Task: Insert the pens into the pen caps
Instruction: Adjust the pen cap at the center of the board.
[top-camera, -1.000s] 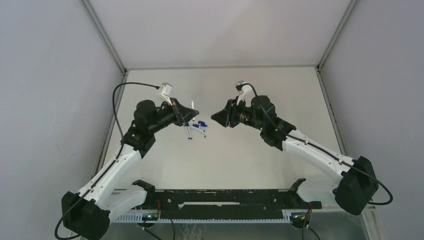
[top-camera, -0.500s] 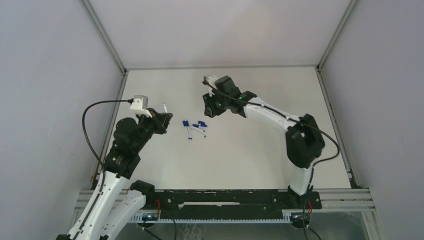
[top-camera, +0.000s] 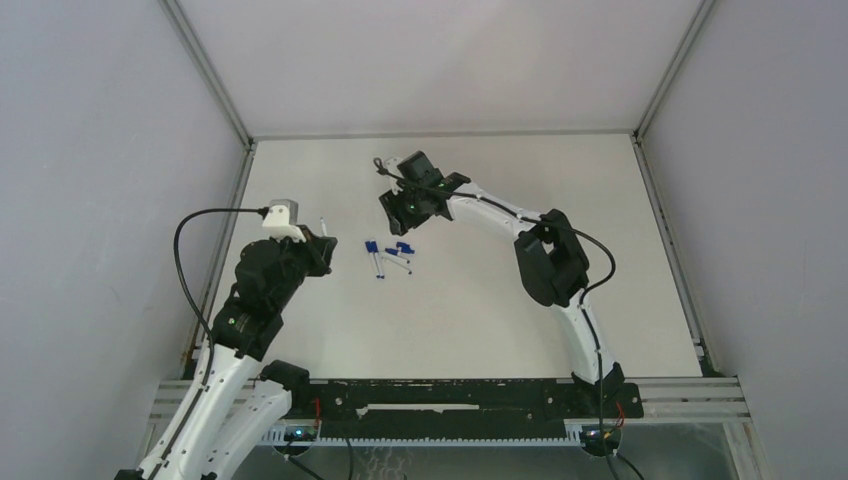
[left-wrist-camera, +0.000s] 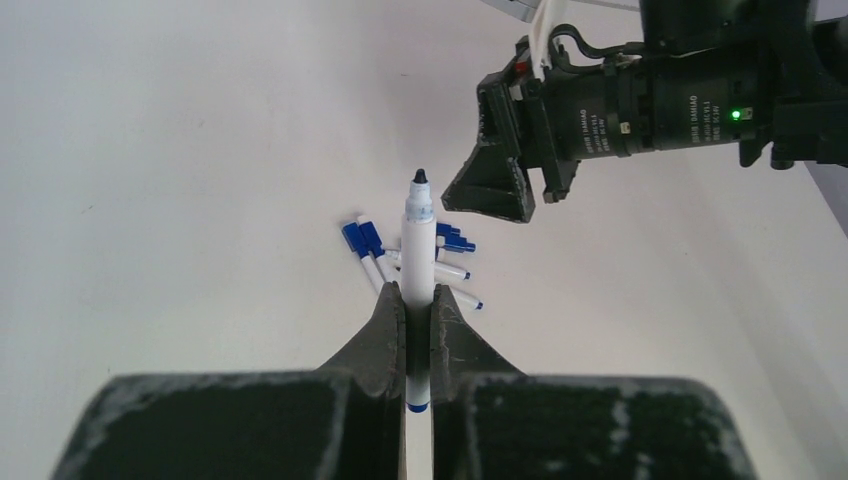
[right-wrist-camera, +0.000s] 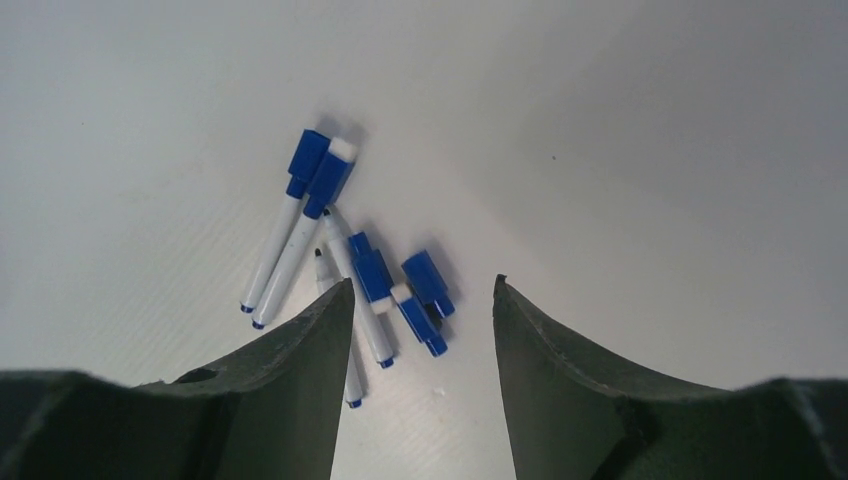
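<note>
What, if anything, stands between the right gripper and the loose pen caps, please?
Nothing visible does: the right gripper hangs open above the loose pen caps, which lie uncovered beside the capped pens.

— How does the left arm stand?
— Elbow bent and forearm raised. The left tool is pinched tight on a pen.
— And the right arm?
— It reaches far forward and across to the left. The right tool points down, fingers spread wide, holding nothing.
</note>
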